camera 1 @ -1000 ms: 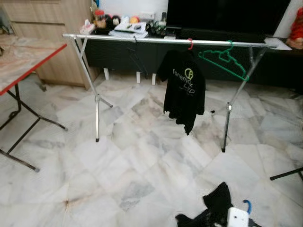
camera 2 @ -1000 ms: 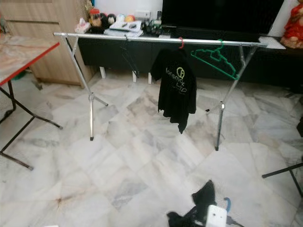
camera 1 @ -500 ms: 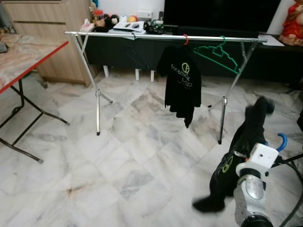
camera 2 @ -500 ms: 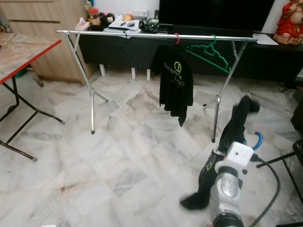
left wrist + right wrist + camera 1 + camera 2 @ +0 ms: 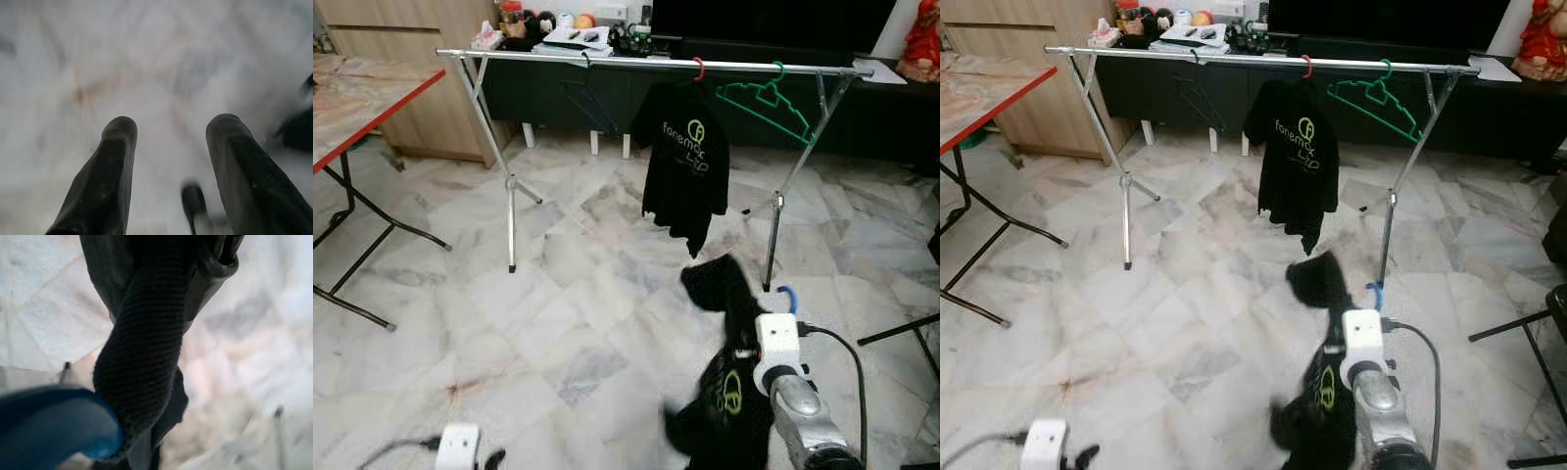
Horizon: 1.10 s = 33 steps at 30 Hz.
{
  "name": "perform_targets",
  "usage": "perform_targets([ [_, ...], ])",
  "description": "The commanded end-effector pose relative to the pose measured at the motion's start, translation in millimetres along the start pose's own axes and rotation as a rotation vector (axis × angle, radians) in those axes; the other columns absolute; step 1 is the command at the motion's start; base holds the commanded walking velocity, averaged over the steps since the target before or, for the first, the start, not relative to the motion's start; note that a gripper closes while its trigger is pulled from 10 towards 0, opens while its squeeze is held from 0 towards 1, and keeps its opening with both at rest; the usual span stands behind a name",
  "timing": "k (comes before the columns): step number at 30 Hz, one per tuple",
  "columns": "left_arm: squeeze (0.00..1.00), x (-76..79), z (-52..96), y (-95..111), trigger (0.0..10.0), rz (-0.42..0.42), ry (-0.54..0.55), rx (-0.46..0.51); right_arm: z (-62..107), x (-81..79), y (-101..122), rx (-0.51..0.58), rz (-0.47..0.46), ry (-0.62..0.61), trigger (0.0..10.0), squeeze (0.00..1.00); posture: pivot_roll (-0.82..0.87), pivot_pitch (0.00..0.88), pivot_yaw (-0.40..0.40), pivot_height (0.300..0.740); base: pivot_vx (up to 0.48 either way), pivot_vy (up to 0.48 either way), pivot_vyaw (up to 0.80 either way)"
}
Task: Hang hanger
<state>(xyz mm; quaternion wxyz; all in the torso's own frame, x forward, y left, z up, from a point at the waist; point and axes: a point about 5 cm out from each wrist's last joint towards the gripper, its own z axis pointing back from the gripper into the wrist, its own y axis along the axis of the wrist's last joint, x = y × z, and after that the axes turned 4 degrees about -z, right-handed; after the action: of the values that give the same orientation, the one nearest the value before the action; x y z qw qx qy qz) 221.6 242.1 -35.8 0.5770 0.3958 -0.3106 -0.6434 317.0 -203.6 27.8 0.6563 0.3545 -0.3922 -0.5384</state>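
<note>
Right eye view: right hand gripping hanger.

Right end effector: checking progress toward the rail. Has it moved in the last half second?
Yes. The right end effector with its shirt swung leftward, now left of the rack's right leg.

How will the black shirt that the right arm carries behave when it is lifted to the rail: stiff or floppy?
Probably floppy: the black shirt droops in folds beside the right gripper. It likely swings, as it hangs free above the floor. The blue hook looks rigid, so it should catch the rail cleanly.
</note>
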Motion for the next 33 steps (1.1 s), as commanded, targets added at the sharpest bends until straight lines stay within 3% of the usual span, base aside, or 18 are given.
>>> perform_targets([
  [1,0.0,0.3,-2.6,12.6,10.0,-0.056,-0.043,0.073,-2.7,-3.0,11.7,0.01,0.126,0.09,10.0,0.0,-0.01,0.096,-0.024,0.74,0.0,0.0,0.0],
  [3,0.0,-2.8,-6.2,27.6,10.0,-0.077,-0.056,0.14,-3.2,-9.3,11.5,-0.025,0.202,0.181,10.0,0.0,-0.01,0.093,-0.024,0.74,0.0,0.0,0.0],
  [5,0.0,-3.7,-7.7,35.1,10.0,-0.091,-0.064,0.173,-3.3,-11.0,10.8,-0.044,0.214,0.211,10.0,0.0,-0.01,0.09,-0.029,0.74,0.0,0.0,0.0],
  [7,0.0,4.5,-10.2,62.8,10.0,-0.243,-0.185,0.29,-3.9,-17.4,12.6,-0.077,0.375,0.319,10.0,0.0,0.0,0.09,-0.038,0.74,0.0,0.0,0.0],
  [10,0.0,20.0,-8.2,82.8,10.0,-0.407,-0.343,0.372,-3.7,-23.5,22.4,-0.083,0.51,0.473,10.0,0.0,0.01,0.084,-0.052,0.74,0.0,0.0,0.0],
  [14,0.0,24.4,-8.4,91.0,10.0,-0.486,-0.432,0.378,-1.8,-24.7,36.4,-0.081,0.615,0.62,10.0,0.0,0.01,0.08,-0.066,0.74,0.0,0.0,0.0],
  [19,0.0,37.0,-5.9,84.7,10.0,-0.654,-0.557,0.33,2.7,-23.1,50.0,-0.096,0.766,0.776,10.0,0.0,0.01,0.071,-0.09,0.74,0.0,0.0,0.0],
  [26,0.0,50.1,-6.3,77.1,10.0,-0.632,-0.599,0.292,5.8,-23.3,70.9,-0.063,0.822,0.879,10.0,0.0,0.0,0.053,-0.106,0.74,0.0,0.0,0.0],
  [33,0.0,54.9,-18.2,89.8,10.0,-0.576,-0.558,0.287,12.1,-33.5,89.7,0.012,0.868,1.006,10.0,0.0,-0.01,0.042,-0.113,0.74,0.0,0.0,0.0],
])
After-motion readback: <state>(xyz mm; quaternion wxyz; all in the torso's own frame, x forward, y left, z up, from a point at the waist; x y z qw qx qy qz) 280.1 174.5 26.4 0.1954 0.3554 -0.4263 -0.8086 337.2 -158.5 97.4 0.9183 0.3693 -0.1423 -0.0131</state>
